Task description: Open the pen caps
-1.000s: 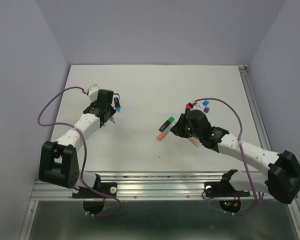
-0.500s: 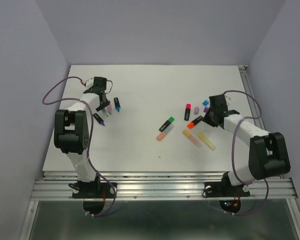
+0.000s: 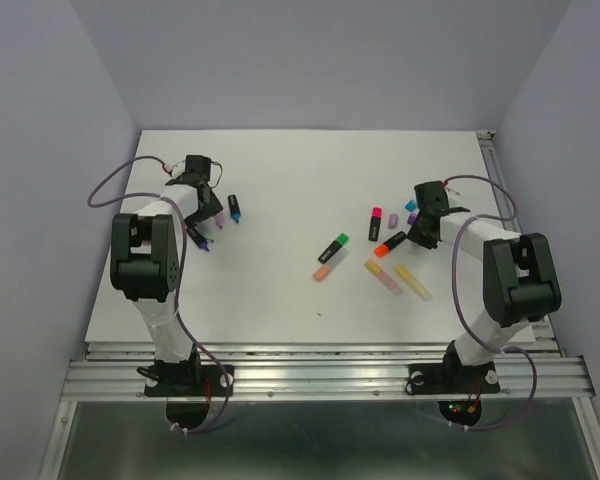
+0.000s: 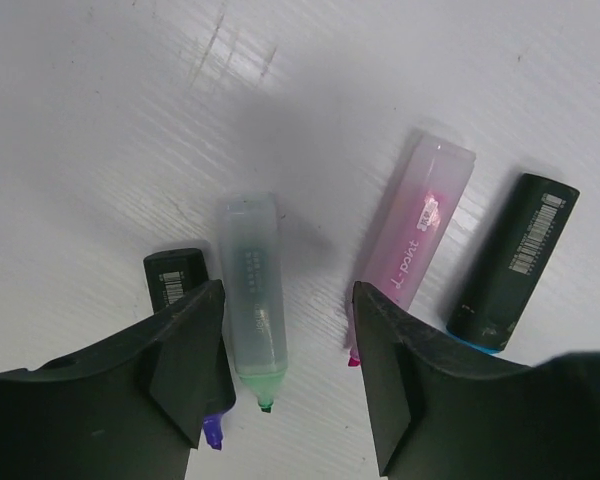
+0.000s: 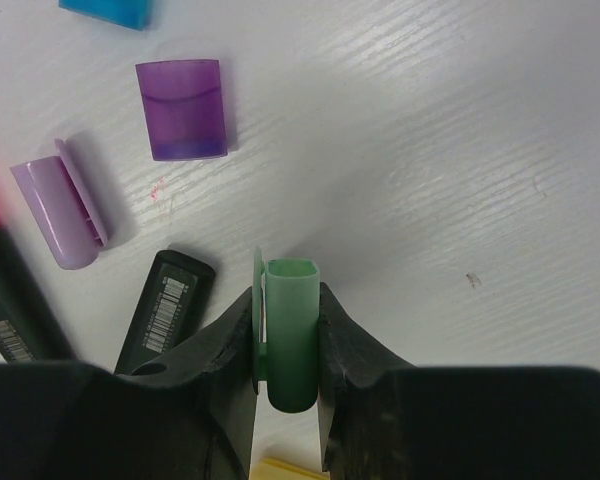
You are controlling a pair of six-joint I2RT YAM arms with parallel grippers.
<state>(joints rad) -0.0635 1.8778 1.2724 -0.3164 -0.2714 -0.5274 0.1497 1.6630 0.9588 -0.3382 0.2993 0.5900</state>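
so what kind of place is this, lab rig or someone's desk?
Probably a lab robot cell: bare white table boxed by blank lavender walls, aluminium rail carrying the arm bases, only highlighters and loose caps laid out.

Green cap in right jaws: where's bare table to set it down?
Bare: table right of the green cap; in top view, the wide middle between the left pens and the green-capped highlighter. Crowded: its left, by purple cap, lilac cap, black barrel.
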